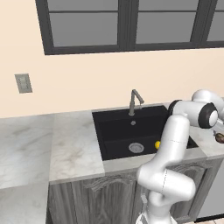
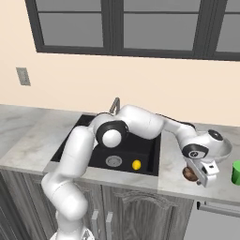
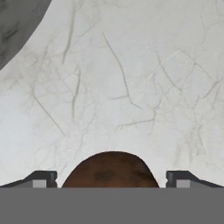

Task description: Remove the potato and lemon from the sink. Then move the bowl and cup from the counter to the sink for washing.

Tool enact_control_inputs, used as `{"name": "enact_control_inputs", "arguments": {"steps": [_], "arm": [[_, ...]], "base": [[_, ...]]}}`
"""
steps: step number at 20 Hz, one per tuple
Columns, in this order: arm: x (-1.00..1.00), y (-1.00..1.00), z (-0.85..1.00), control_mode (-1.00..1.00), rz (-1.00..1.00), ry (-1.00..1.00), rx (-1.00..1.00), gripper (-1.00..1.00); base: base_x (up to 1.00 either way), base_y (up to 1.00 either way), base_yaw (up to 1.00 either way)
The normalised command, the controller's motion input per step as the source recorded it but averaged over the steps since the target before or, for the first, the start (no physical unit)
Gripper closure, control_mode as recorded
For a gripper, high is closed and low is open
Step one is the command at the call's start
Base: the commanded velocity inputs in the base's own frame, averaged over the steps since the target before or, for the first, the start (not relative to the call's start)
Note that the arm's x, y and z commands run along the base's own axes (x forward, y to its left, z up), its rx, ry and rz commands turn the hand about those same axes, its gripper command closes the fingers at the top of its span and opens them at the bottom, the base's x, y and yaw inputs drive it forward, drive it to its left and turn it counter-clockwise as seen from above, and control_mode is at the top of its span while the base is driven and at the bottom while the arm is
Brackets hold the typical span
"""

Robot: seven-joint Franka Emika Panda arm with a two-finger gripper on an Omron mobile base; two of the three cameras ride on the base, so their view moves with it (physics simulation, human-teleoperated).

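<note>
The brown potato (image 3: 111, 170) lies on the marble counter right of the sink (image 2: 150, 157), also seen as a dark lump (image 2: 189, 173) under the hand. My gripper (image 3: 111, 181) stands open over it, each fingertip (image 3: 41, 180) apart from the potato with a gap on either side. In the black basin the yellow lemon (image 2: 136, 164) rests beside the round drain (image 2: 114, 161). Just behind my hand is the whitish-grey bowl (image 2: 226, 146), its rim partly hidden; its dark grey curve (image 3: 15, 22) fills a corner of the hand view. At the right edge stands the green cup (image 2: 236, 172).
A grey angled faucet (image 1: 134, 101) rises behind the basin. Marble counter (image 1: 65, 144) stretches wide to the sink's left. A wall with an outlet (image 1: 23, 83) and dark-framed windows backs the counter. My arm arches over the basin's right side.
</note>
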Motion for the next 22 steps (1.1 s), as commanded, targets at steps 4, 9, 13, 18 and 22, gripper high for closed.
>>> {"name": "enact_control_inputs", "arguments": {"steps": [4, 9, 13, 18, 22], "arm": [[0.01, 0.11, -0.25, -1.00, 0.00, 0.00, 0.01, -1.00], [0.00, 0.08, -0.06, -1.00, 0.00, 0.00, 0.02, -1.00], [-0.03, 0.08, 0.00, -1.00, 0.00, 0.00, 0.01, -1.00], [-0.01, 0.08, 0.00, -1.00, 0.00, 0.00, 0.00, -1.00], [0.00, 0.07, 0.00, -1.00, 0.00, 0.00, 0.00, -1.00]], "base": [[0.00, 0.00, 0.00], [0.00, 0.00, 0.00], [0.00, 0.00, 0.00], [0.00, 0.00, 0.00], [0.00, 0.00, 0.00]]}}
